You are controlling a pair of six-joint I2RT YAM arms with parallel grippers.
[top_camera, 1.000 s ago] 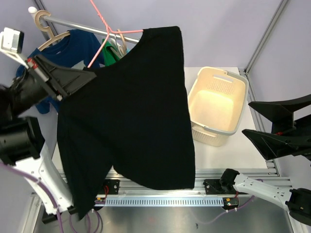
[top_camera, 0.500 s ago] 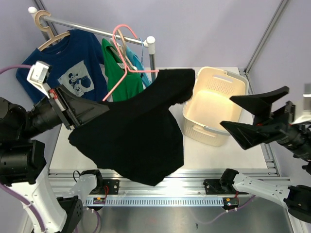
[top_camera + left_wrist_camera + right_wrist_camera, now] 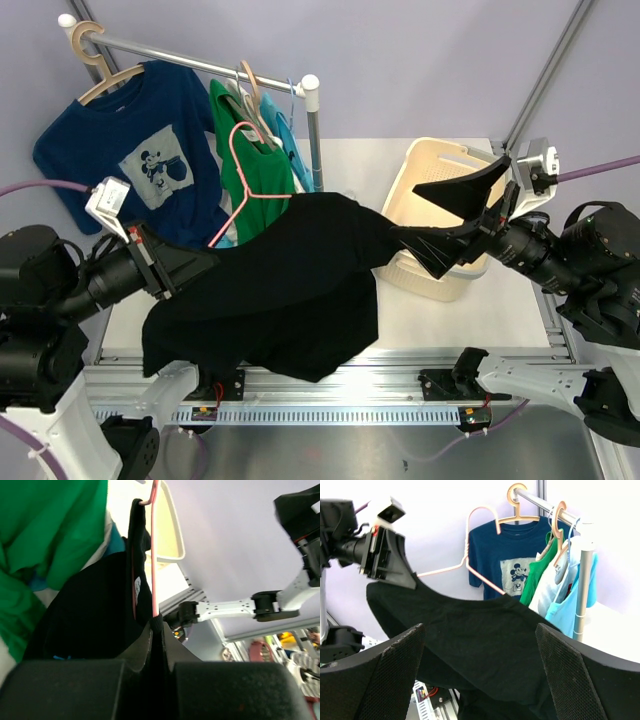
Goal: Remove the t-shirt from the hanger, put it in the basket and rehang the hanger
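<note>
The black t-shirt [image 3: 285,285] hangs on a pink wire hanger [image 3: 245,165], held in the air in front of the rail. My left gripper [image 3: 205,262] is shut on the shirt's shoulder where the hanger's arm ends. In the left wrist view the pink hanger [image 3: 153,555] runs into the shut gripper [image 3: 157,625] under the black t-shirt [image 3: 95,610]. My right gripper [image 3: 432,222] is open and empty at the shirt's right edge, over the basket's near side. In the right wrist view the t-shirt [image 3: 485,630] stretches across between the fingers [image 3: 385,675] of my open right gripper [image 3: 480,650], and the hanger [image 3: 470,565] rises above it.
A clothes rail [image 3: 200,62] at the back left holds a blue printed t-shirt [image 3: 150,150], a green shirt [image 3: 255,165] and a light blue garment. A white laundry basket [image 3: 440,165] stands on the table's right side. The rail's post [image 3: 582,580] is near the shirts.
My left gripper has lowered the black t-shirt and hanger down and towards the front. My right gripper has swung left and slightly down to the shirt's right edge.
</note>
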